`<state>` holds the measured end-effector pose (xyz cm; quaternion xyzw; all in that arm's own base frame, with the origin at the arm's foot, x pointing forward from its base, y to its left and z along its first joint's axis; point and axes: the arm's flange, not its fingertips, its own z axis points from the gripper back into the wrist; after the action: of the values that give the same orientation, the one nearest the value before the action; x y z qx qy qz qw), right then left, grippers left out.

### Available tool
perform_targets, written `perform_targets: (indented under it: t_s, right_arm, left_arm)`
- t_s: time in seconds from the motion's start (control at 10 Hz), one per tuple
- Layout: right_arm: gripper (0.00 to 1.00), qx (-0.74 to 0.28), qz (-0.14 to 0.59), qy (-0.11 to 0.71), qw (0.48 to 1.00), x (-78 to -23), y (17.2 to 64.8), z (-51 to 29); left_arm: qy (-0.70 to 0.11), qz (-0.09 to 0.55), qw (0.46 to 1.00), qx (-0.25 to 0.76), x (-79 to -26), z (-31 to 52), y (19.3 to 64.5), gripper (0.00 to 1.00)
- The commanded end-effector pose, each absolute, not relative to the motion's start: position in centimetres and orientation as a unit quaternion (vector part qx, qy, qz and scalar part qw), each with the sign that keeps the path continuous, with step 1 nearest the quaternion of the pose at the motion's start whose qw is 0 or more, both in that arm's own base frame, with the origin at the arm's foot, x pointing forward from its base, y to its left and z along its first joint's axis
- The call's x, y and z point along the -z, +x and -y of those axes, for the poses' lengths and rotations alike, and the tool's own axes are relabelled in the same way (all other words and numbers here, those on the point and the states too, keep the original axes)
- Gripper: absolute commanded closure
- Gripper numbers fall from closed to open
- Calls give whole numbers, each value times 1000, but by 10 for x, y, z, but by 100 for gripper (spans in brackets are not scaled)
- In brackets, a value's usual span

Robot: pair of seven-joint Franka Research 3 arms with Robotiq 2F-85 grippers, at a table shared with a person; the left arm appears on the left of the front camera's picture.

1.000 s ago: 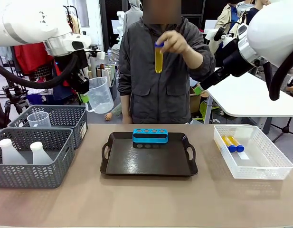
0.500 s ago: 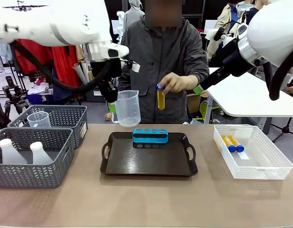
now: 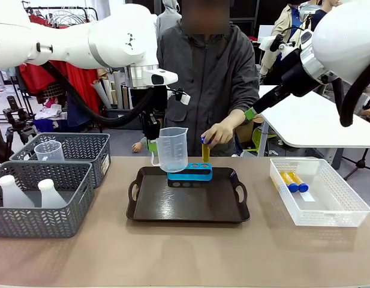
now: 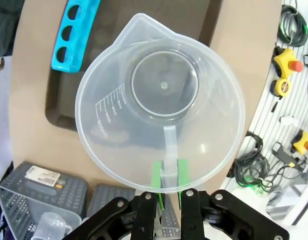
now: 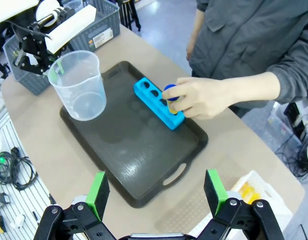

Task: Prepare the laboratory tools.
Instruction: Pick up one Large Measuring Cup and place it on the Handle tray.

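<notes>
Laboratory tools, quick pass. Dark tray [image 3: 190, 207] sits mid-table. My left claw [image 4: 168, 181] is clenched on the handle of the clear beaker [image 3: 171, 150], holding it upright low over the tray's back left, just beside the left end of the blue rack [image 3: 200, 174]. I can't tell if the base has touched down. Right claw [image 5: 156, 191] hangs raised off to the right, released, nothing between its pads.

Risks, my call:
- The beaker could clip the rack going down and shove it, because the two are so tight together.
- The grip is on the thin handle alone, so the beaker may swing or tilt at release.
- The person's hand [image 3: 219, 133] is seating a yellow tube [image 3: 205, 153] at the rack's right end. A nudged rack could jam or tip it.

Containers:
- The tray holds the rack.
- Front grey basket [image 3: 65, 222] holds two white flasks [image 3: 14, 193].
- Rear grey basket [image 3: 83, 147] holds a second beaker [image 3: 50, 150].
- White basket [image 3: 352, 211] holds two capped tubes [image 3: 292, 181], lying flat.
- The held beaker is empty, and so are the rack holes I can see.
</notes>
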<state>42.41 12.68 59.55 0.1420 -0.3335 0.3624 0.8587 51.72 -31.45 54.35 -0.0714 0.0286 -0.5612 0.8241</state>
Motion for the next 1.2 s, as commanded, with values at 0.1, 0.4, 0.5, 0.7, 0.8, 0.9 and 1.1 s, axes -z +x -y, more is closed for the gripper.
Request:
perform_targets:
  t_s: [0.1, 0.4, 0.5, 0.7, 0.8, 0.9, 1.1]
  right_arm:
    - [0, -355, 331, 147, 862, -598, 424, -128]
    - [0, -355, 331, 147, 862, -598, 424, -128]
    - [0, -355, 331, 147, 862, -598, 424, -128]
    - [0, -355, 331, 147, 862, -598, 424, -128]
    - [0, -355, 331, 147, 862, -598, 424, -128]
    - [0, -355, 331, 147, 862, -598, 424, -128]
    - [0, -355, 331, 147, 862, -598, 424, -128]
  left_arm:
    - [-64, -31, 818, 571, -550, 309, 518, 100]
    - [-61, -26, 820, 568, -552, 303, 519, 100]
    - [-52, -17, 828, 559, -558, 299, 518, 100]
    - [-66, -28, 825, 561, -548, 309, 519, 100]
    - [-66, -28, 825, 561, -548, 309, 519, 100]
    - [-66, -28, 825, 561, -548, 309, 519, 100]
    - [-67, -29, 831, 552, -548, 304, 516, 100]
